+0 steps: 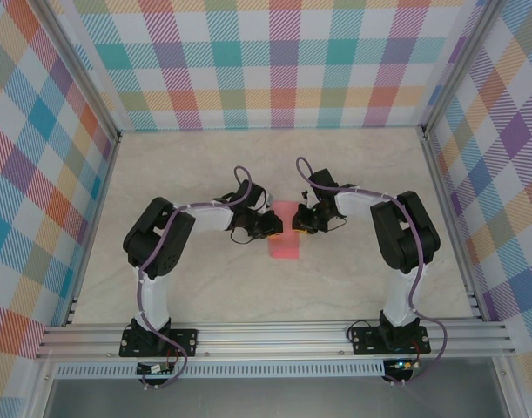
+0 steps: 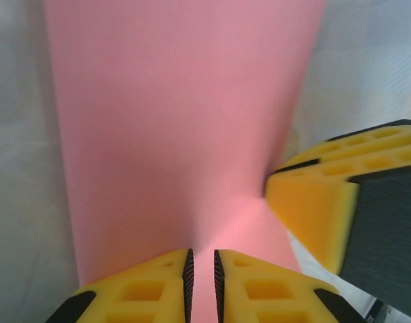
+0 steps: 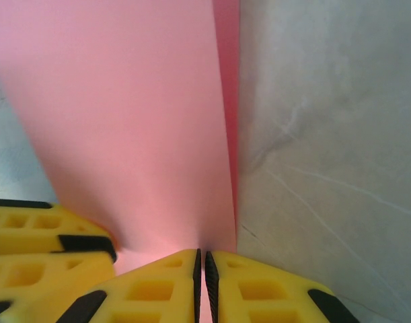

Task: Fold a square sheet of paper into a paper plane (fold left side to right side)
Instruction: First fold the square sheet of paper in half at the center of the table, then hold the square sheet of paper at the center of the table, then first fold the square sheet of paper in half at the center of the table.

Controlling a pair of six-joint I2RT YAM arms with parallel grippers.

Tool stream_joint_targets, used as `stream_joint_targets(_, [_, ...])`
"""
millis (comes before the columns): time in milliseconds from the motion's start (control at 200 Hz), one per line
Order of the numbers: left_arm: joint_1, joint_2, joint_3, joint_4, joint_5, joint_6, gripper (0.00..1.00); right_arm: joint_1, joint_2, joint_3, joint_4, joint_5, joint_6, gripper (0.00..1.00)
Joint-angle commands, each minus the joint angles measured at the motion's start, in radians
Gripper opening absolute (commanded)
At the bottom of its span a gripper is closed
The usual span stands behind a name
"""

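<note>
The square sheet of paper [image 1: 283,246] lies in the middle of the table as a narrow salmon-pink strip, folded over. In the right wrist view a darker lower layer shows along the paper's [image 3: 124,121] right edge. My left gripper [image 1: 272,228] points down on the strip from the left. Its jaws [image 2: 201,259] are drawn together to a thin slit, with the flat paper [image 2: 178,121] showing beneath. My right gripper [image 1: 298,222] bears on the strip from the right, its jaws [image 3: 202,261] almost touching. Neither lifts the paper. Each wrist view catches the other gripper's yellow fingers [image 2: 313,208] [image 3: 30,242] close by.
The marble-patterned tabletop [image 1: 205,165] spreads out on all sides of the strip. Checked walls [image 1: 274,61] and aluminium rails [image 1: 274,335] enclose it. Both arm bases [image 1: 152,340] [image 1: 392,335] sit at the near edge.
</note>
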Motion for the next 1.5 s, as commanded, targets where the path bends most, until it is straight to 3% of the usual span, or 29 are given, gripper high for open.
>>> stream_joint_targets(0, [-0.003, 0.010, 0.003, -0.014, -0.018, 0.010, 0.18, 0.010, 0.053, -0.020, -0.053, 0.060, -0.019, 0.15])
stream_joint_targets(485, [-0.030, 0.018, -0.056, -0.054, -0.079, 0.017, 0.17, -0.014, -0.077, 0.026, 0.068, -0.061, -0.018, 0.15])
stream_joint_targets(870, [-0.034, 0.019, -0.047, -0.063, -0.080, 0.021, 0.16, -0.012, 0.101, 0.167, 0.144, -0.173, 0.041, 0.13])
stream_joint_targets(1495, [-0.048, -0.053, -0.110, -0.091, -0.051, 0.085, 0.16, -0.006, 0.224, 0.255, -0.037, -0.038, 0.001, 0.13])
